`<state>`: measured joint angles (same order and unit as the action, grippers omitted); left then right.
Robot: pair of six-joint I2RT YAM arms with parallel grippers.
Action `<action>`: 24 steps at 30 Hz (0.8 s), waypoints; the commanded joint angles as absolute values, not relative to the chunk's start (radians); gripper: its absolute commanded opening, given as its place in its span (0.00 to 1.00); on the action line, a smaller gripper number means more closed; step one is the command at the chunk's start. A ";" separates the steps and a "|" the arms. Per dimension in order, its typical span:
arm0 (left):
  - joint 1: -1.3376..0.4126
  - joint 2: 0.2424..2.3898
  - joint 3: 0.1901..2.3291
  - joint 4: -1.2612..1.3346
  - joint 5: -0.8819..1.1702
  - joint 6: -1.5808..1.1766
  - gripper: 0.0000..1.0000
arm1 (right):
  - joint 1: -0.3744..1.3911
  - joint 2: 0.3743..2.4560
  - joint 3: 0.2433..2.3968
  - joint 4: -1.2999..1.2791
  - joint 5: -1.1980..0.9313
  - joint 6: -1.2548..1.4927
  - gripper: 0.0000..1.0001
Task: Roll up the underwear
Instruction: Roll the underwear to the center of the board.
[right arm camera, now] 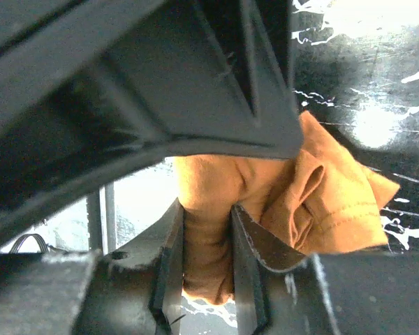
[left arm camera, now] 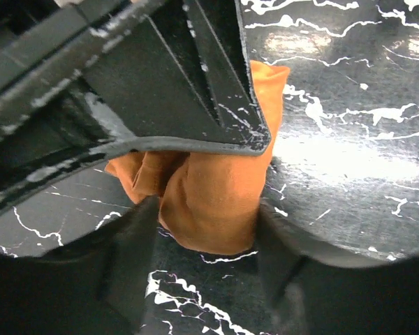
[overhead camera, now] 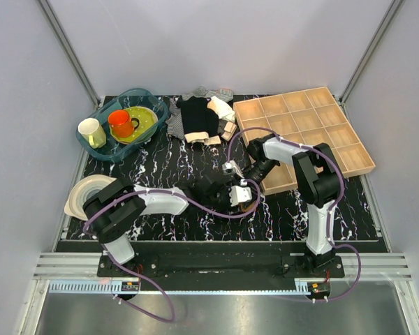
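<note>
The underwear (left arm camera: pixel 209 188) is a rust-orange bundle of soft fabric on the black marbled table. In the left wrist view it sits between my left gripper's (left arm camera: pixel 208 216) two fingers, which are still closing on it. In the right wrist view my right gripper (right arm camera: pixel 206 244) pinches a fold of the underwear (right arm camera: pixel 265 181) tightly between nearly closed fingers, and the rest bunches to the right. In the top view the left gripper (overhead camera: pixel 230 195) and right gripper (overhead camera: pixel 246 179) meet at the table's middle and hide the fabric. No waistband shows.
A wooden compartment tray (overhead camera: pixel 355 166) lies at the right rear, close behind the right arm. A black garment with a beige band (overhead camera: pixel 195 117) and a striped cloth (overhead camera: pixel 174 124) lie at the rear centre. A blue basin (overhead camera: pixel 106 155) with mugs stands rear left. A white roll (overhead camera: pixel 84 192) sits at the left.
</note>
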<state>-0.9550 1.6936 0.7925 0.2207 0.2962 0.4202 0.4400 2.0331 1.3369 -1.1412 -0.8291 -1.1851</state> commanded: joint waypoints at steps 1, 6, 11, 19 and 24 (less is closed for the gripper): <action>-0.968 1.726 0.859 0.173 0.259 0.486 0.53 | 0.434 2.054 1.333 -1.141 -0.799 -1.161 0.33; -0.968 1.750 0.885 0.129 0.290 0.480 0.29 | 0.423 2.033 1.327 -1.117 -0.808 -1.138 0.41; -0.968 1.758 0.876 0.065 0.310 0.482 0.21 | 0.359 1.951 1.335 -1.100 -0.824 -1.127 0.54; -0.968 1.778 0.929 -0.046 0.304 0.491 0.21 | 0.298 1.859 1.325 -1.098 -0.815 -1.097 0.64; -0.968 1.831 1.008 -0.127 0.302 0.486 0.20 | 0.299 1.852 1.290 -1.062 -0.796 -1.040 0.68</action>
<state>-0.9611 1.7706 0.9569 0.0044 0.2871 0.4751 0.2905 1.8874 1.3216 -1.0977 -0.8192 -1.0992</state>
